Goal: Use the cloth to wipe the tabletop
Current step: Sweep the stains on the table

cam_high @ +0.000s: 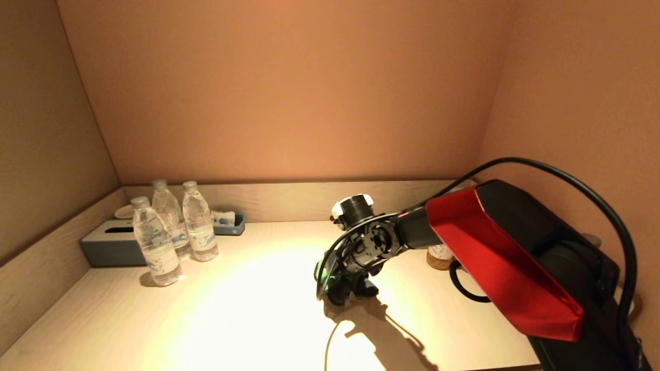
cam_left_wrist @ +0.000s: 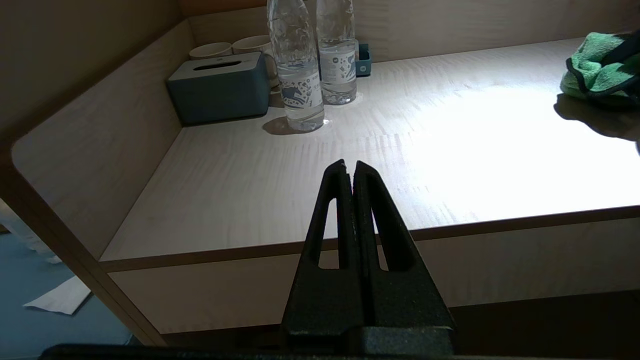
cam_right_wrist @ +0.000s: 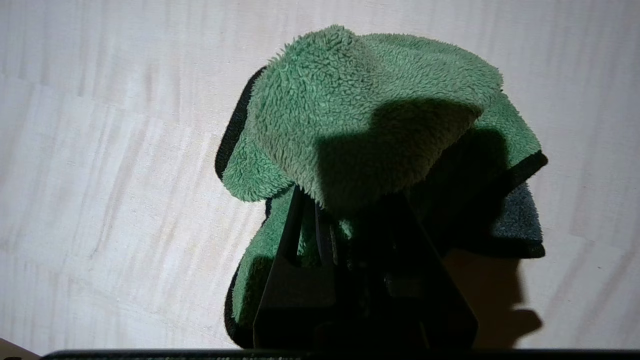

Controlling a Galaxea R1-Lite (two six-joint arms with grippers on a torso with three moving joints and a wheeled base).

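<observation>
The right gripper point(cam_right_wrist: 345, 210) pinches the green cloth point(cam_right_wrist: 370, 125) against the tabletop point(cam_high: 247, 309) near its centre. At ten o'clock stand water bottles point(cam_high: 172, 229). The left gripper point(cam_left_wrist: 349, 167) hangs closed off the front edge

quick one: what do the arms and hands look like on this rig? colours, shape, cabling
Right arm: glossy red shell over black housing, a thick black cable looping above it, an exposed wrist joint with thin wires, a white-ringed black cylinder on top. Left hand: matte black, two long tapered fingers with slotted cut-outs. Right hand: same black fingers.
</observation>
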